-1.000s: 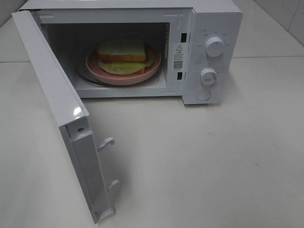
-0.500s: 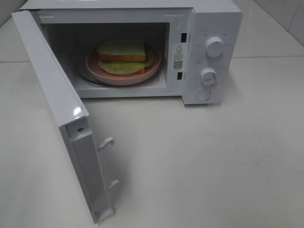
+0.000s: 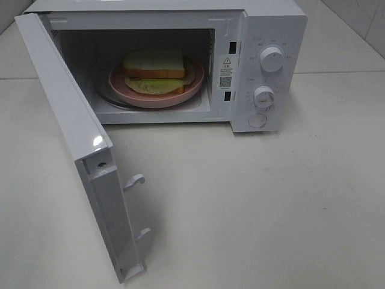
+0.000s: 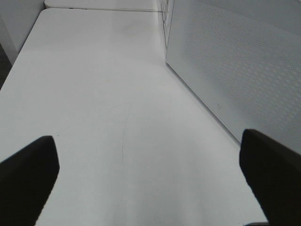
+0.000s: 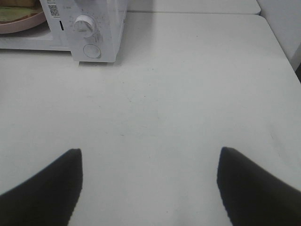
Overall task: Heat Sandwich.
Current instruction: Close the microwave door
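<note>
Hiding far rim of plate, sandwich sits in open microwave; both jaws released.

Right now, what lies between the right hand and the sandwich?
From the right hand, only bare tabletop up to the microwave holding the sandwich; the right wrist view shows this.

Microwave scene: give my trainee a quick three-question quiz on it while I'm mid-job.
1. True or false: the microwave door stands open.
2. The sandwich rests on: A) the table, B) the pink plate, C) the door.
3. Fill in: the left claw and right claw are both ___, holding nothing.
Key: 1 true; 2 B; 3 open.
</note>
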Motion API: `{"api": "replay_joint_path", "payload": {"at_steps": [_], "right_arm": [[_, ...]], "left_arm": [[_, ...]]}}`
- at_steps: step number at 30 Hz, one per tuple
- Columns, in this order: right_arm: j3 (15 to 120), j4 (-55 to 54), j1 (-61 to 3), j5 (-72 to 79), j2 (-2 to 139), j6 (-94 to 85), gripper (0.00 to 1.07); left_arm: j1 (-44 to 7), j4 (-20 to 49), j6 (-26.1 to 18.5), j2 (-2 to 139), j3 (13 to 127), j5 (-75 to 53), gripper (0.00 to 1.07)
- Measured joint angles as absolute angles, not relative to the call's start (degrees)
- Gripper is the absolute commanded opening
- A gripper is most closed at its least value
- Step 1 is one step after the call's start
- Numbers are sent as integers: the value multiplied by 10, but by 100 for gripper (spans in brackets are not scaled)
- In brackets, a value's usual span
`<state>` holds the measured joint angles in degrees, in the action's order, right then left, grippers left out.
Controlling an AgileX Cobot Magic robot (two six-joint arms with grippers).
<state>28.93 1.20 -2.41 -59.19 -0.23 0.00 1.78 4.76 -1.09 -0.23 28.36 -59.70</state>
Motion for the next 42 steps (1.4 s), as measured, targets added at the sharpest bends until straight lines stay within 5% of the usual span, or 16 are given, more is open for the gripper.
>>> {"api": "replay_joint_path", "payload": {"at_steps": [15, 26, 30, 31, 35, 39, 42], "right_arm": [[289, 12, -24, -592, -2, 0, 76], [289, 12, -24, -592, -2, 0, 76], [289, 12, -24, -592, -2, 0, 76], [289, 12, -24, -592, -2, 0, 76], [289, 12, -24, -592, -2, 0, 76], [289, 12, -24, -592, -2, 0, 76], [289, 12, -24, -592, -2, 0, 76]], "left_arm": [[18, 48, -11, -2, 284, -597, 101], [18, 49, -9, 24, 301, -574, 82], [18, 52, -9, 89, 302, -530, 46], [18, 52, -9, 89, 302, -530, 46], [18, 53, -9, 140, 302, -481, 16], [18, 55, -9, 176, 283, -418, 0], [18, 56, -9, 191, 268, -388, 0]]}}
